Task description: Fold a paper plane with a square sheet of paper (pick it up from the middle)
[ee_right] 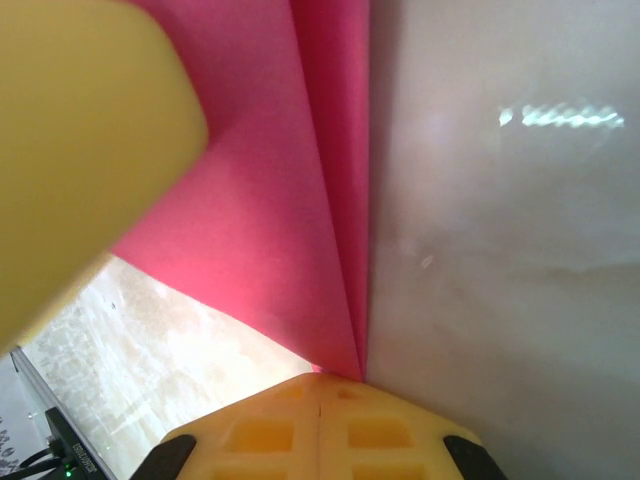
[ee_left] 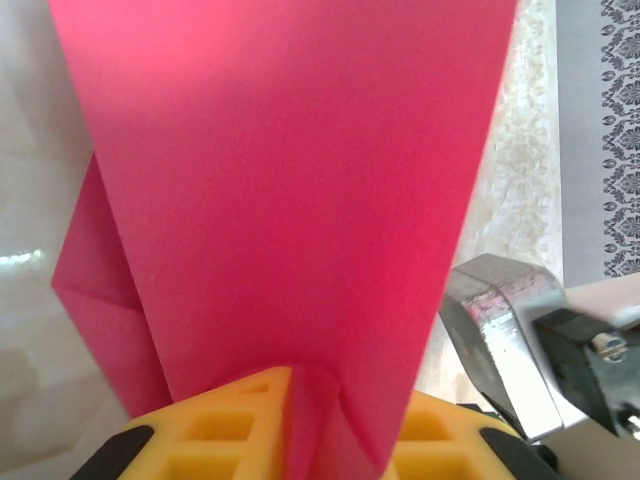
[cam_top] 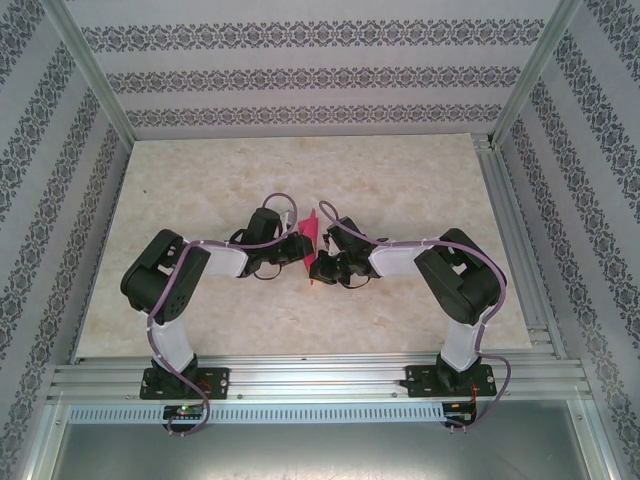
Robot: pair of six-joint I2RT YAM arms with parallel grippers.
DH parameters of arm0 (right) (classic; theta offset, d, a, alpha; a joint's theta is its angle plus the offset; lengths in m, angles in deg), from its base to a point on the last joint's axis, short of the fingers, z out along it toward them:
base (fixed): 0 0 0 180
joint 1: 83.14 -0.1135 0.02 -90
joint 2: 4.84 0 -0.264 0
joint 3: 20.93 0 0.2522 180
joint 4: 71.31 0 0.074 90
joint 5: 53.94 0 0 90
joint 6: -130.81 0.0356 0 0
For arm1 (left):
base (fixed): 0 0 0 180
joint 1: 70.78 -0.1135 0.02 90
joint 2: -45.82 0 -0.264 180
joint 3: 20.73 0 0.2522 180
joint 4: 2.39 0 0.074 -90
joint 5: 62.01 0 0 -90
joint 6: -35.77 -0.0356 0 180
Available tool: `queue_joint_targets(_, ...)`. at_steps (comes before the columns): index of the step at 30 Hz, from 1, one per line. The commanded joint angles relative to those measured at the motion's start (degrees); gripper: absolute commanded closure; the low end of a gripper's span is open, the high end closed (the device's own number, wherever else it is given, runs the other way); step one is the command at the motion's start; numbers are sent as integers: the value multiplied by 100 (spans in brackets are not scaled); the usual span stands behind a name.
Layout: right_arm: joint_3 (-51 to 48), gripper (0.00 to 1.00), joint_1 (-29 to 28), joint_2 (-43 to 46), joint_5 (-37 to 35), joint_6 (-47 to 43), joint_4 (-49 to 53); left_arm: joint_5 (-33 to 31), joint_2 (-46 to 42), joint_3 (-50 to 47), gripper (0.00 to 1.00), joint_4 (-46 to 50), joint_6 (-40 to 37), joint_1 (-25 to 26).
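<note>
- Mid-table, over the marbled table top (cam_top: 200, 180): my left gripper (ee_left: 296, 392) and right gripper (ee_right: 322, 384) meet nose to nose, with the sheet of paper (cam_top: 313, 238) standing on edge between them. I cannot tell whether its lower tip touches the surface.
- Left jaws: drawn in on the sheet, the yellow fingers (ee_left: 225, 425) closing around its near edge, where the pink puckers into a small wrinkle between them. Beyond them the paper runs up as one broad panel, with a folded flap showing behind it on the left.
- Right jaws: shut tight on the sheet, biting at the point where its layers converge along a crease.
- The step, as I judge it, is a fold made in the air, with two grips sharing one sheet. To do it well, one pinch should act as the anchor while the other travels along the crease line, not across it, so the layers lie edge on edge.
- Thin paper slips or tears. I would pull only enough to take up slack, and ease the wrinkle at my left jaws before pressing any crease.
- Pose: both forearms reach inward from raised elbows, wrists turned toward each other, bases well apart at the near edge.
</note>
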State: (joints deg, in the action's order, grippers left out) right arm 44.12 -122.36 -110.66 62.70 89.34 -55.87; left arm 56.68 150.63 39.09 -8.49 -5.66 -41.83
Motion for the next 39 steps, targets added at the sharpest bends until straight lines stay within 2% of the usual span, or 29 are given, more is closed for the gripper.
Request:
queue_joint_targets(1,39,95,33,-127,-175,16,114,95,-7,90,82,-245,-195,-145)
queue_joint_targets(18,25,95,99,-96,41,227,-238,564,736,371,97,-375,-669,-416)
queue_joint_targets(24,30,93,126,39,70,286,-307,609,950,254,95,-671,-586,-421)
queue_joint_targets(28,-86,92,195,284,285,468,-668,647,968,471,95,-377,-748,-434)
queue_joint_targets(32,-35,89,377,637,203,372,-505,591,946,503,94,-238,-842,-429)
queue_joint_targets(39,394,95,627,277,170,-59,-14,645,1030,562,94,-234,-850,-431)
